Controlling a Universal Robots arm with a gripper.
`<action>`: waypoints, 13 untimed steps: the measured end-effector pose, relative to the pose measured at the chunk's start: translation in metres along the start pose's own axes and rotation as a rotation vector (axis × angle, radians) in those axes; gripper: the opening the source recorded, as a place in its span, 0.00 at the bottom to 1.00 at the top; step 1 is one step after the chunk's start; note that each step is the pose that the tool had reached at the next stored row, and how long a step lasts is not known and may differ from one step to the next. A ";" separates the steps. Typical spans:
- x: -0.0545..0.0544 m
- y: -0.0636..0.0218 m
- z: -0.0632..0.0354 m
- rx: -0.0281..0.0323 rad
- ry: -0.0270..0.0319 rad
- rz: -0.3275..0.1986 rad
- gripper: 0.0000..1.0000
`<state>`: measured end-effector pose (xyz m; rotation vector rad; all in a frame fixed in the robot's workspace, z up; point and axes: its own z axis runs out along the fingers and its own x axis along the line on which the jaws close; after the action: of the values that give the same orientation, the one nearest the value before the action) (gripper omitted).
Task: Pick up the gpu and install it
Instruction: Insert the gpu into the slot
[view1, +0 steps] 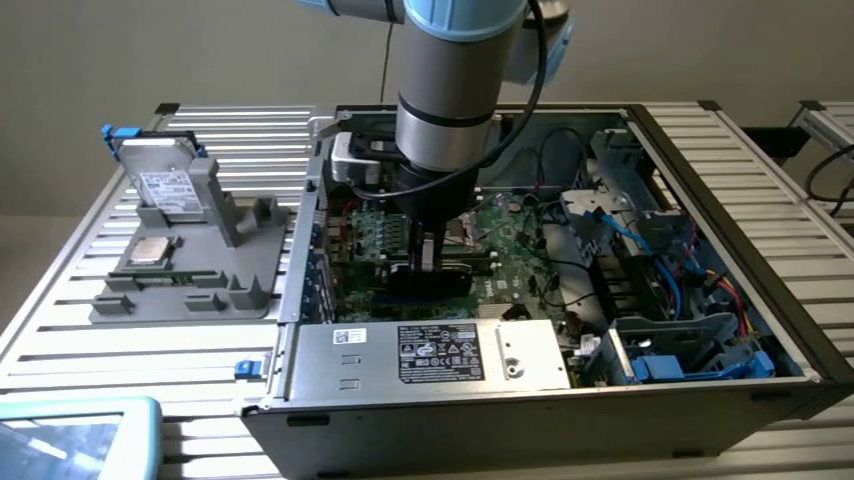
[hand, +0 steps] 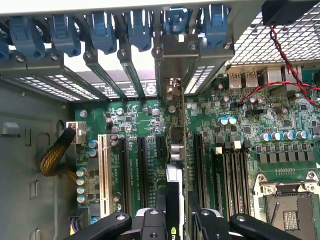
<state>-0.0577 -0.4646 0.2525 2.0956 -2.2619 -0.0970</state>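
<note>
Exterior view first: the grey and light-blue robot arm (view1: 447, 90) reaches straight down into the open black desktop computer case (view1: 534, 420), which lies on its side on the slatted metal table (view1: 67, 300). The black two-finger gripper (view1: 429, 262) is down over the green motherboard (view1: 521, 265), toward the exterior view's left of the case. It's got the gpu (view1: 427, 288), a small flat card showing black from here, pinched in its jaws. So the jaws are partway closed and clamped on the card.

In the wrist view the gripper (hand: 176, 210) has one of its fingers (hand: 160, 202) on each side of the gpu (hand: 176, 150). The card stands on edge along a black expansion slot, with a long white slot (hand: 103, 165) nearby. Its thin silvery bracket (hand: 172, 95) is right up at the openings in the case's rear wall, by the row of blue plastic clips (hand: 102, 32). Can't tell whether the card is actually seated or just touching the slot.

On the exterior view's left, well apart from the case, a grey moulded holder (view1: 254, 290) carries three parts:
- a silver hard drive with a white label (view1: 170, 187)
- a square silver processor chip (view1: 147, 251)
- a long narrow green RAM stick (view1: 167, 276)
</note>
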 end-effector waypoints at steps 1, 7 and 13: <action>0.000 0.0001 0.0000 0.0000 0.0000 0.000 0.27; 0.000 0.0022 0.0004 0.0030 -0.0001 -0.001 0.27; 0.000 0.0025 0.0004 0.0066 -0.0003 -0.002 0.27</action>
<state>-0.0602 -0.4643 0.2523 2.1010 -2.2637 -0.0900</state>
